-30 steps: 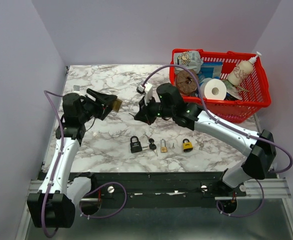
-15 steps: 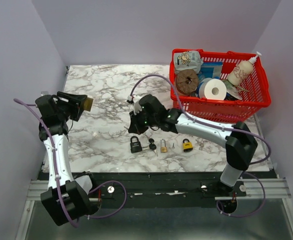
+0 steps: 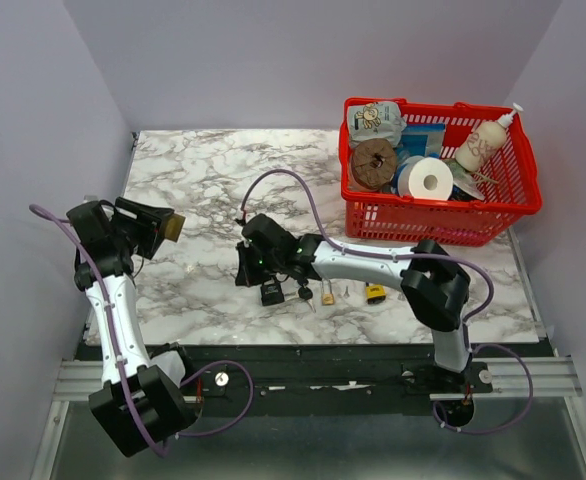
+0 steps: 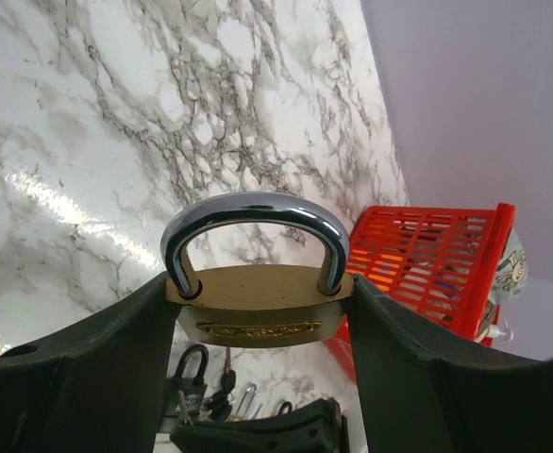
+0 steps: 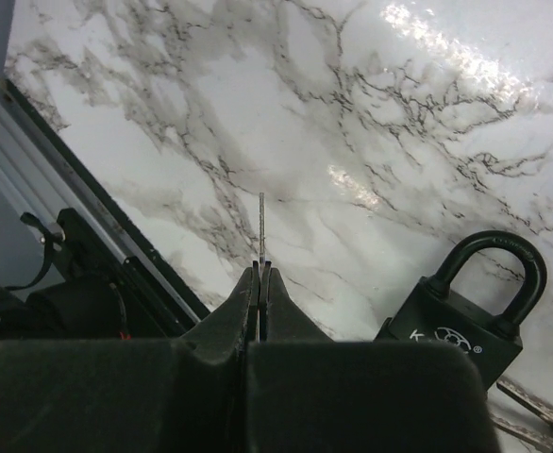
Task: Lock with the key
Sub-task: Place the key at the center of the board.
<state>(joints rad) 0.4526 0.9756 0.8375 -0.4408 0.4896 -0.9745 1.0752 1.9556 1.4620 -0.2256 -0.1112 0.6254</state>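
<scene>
1. Right gripper [image 3: 244,266] [image 5: 260,268]: fingers pressed together, pinching a key [image 5: 261,226], of which only the thin edge shows, sticking out past the fingertips. It hangs low over the table [image 3: 203,170], just left of the black padlock [image 3: 271,292] [image 5: 465,311] and apart from it.
2. Black padlock: lies flat near the table's front edge with its shackle closed. It is the nearest item and the left end of a row.
3. Row to the right of the black padlock: a bunch of keys [image 3: 301,293] just beside it, then a small padlock [image 3: 327,296], then a yellow padlock [image 3: 374,293], all lying on the table.
4. Left gripper [image 3: 163,226] [image 4: 260,316]: well to the left of the black padlock and slightly farther back, raised above the table. Its fingers [image 4: 116,368] stand wide apart, clamped on the two sides of a brass padlock [image 3: 176,228] [image 4: 258,307].
5. Brass padlock: its steel shackle points back toward the wrist, and both legs meet the body.
6. Basket [image 3: 493,215]: red, far to the right of and behind the black padlock, at the table's back right corner. It holds a white roll [image 3: 433,180], a bottle [image 3: 483,140] and other goods.
</scene>
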